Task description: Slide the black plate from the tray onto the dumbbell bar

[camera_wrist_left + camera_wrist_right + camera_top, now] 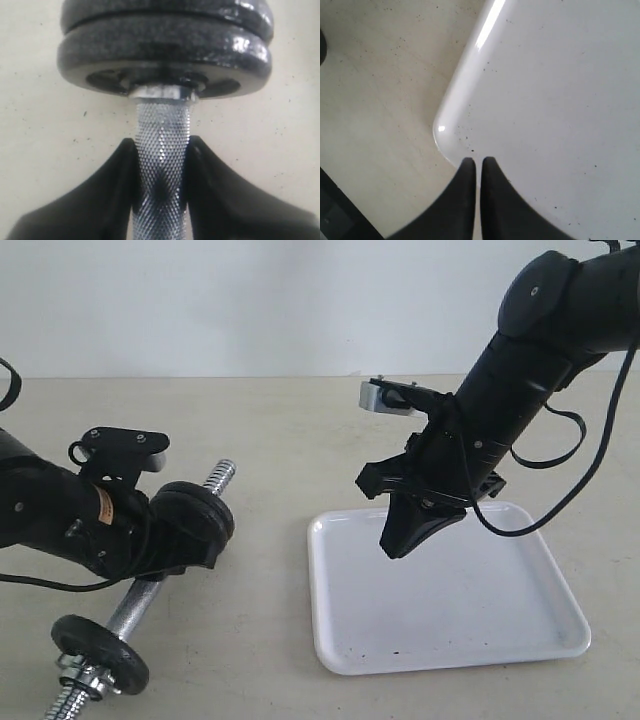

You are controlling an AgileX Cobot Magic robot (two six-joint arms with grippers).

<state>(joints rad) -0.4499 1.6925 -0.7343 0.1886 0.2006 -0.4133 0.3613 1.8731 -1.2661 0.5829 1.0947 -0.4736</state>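
Dumbbell bar (162,120) clamped in left claw (162,144), right claw (477,161) together above corner of tray (560,100)

One dumbbell bar (135,605) carries three black plates: a stacked pair (165,60) just past its knurled middle and a lone plate (100,653) near its other end, with one chrome nut (80,677) just outside that. One white tray (450,610) lies well apart from the bar. There are two grippers: the left gripper (162,145) on the bar, the right gripper (393,550) away from it, over the tray.
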